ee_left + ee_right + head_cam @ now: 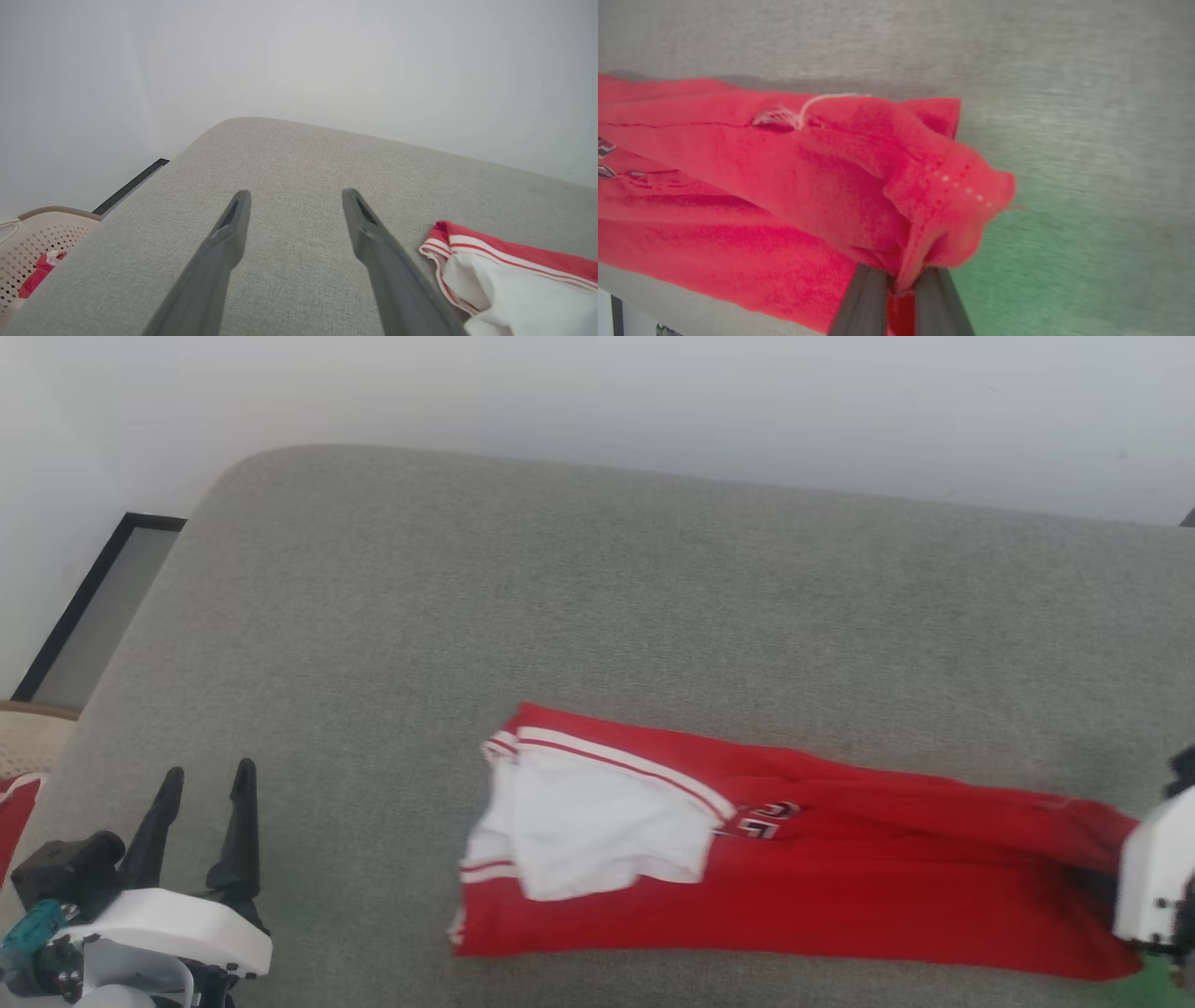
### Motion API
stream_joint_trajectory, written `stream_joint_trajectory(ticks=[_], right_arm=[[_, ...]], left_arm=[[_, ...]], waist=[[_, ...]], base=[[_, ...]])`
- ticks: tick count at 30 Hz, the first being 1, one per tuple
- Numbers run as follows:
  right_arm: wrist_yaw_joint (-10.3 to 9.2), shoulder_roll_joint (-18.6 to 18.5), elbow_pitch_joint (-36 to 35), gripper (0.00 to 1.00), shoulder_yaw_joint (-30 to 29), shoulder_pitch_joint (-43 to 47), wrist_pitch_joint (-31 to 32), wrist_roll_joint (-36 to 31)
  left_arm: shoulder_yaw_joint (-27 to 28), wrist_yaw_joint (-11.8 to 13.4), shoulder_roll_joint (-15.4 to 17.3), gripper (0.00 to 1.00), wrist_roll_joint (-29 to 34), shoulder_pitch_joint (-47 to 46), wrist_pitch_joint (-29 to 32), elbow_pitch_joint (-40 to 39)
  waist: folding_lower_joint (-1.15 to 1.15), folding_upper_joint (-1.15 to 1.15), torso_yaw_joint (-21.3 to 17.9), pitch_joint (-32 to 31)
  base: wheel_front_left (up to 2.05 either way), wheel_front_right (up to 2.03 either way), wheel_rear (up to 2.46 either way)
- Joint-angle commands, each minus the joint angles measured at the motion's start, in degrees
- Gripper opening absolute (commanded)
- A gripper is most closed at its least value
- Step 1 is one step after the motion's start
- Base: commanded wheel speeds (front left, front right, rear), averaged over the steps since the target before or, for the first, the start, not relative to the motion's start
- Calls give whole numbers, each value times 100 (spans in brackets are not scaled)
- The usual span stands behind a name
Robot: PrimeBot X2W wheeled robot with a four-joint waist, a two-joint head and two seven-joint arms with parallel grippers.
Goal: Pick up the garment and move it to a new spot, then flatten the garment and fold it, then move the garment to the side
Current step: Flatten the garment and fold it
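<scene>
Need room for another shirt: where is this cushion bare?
Bare: the cushion strip between the garment and the wall, and the patch between the left gripper and the white sleeve. Crowded: near right, where the right gripper pinches the garment's end.

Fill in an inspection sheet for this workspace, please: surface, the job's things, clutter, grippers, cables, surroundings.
Surface: grey woven cushion with a rounded far-left corner.
Job's things: garment lies on the cushion as a long folded strip, with a white sleeve on top at its left end; lettering mostly hidden.
Clutter: pale perforated basket beside the cushion's left end, with a red-and-white cloth inside.
Grippers: left gripper open, apart from the garment; right gripper shut, fingers pinching the garment's right end.
Cables: nothing seen.
Surroundings: pale wall behind; dark-framed panel at far left.
</scene>
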Motion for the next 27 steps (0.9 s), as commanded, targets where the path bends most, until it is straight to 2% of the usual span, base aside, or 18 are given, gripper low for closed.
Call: stream_joint_trajectory(ticks=[1,11,17,21,27], right_arm=[[-10,-72,50,0,-61,-23,-34,-20],[-7,-665,698,0,-736,-265,-358,-463],[-6,-737,988,0,-757,-497,-436,-708],[-5,-652,670,0,-534,-457,-334,-571],[-5,-443,-452,0,-67,-144,-70,44]], left_arm=[[42,-27,-19,100,81,31,-23,9],[284,-302,-250,100,451,-88,-23,115],[385,-388,-336,100,551,-136,-23,187],[460,-442,-384,100,598,-119,-23,214],[560,-492,-431,100,643,-83,-23,236]], waist=[[0,0,-19,-5],[0,0,-234,18],[0,0,-326,15],[0,0,-377,-17],[0,0,-425,-63]], base=[[0,0,0],[0,0,0],[0,0,0],[0,0,0],[0,0,0]])
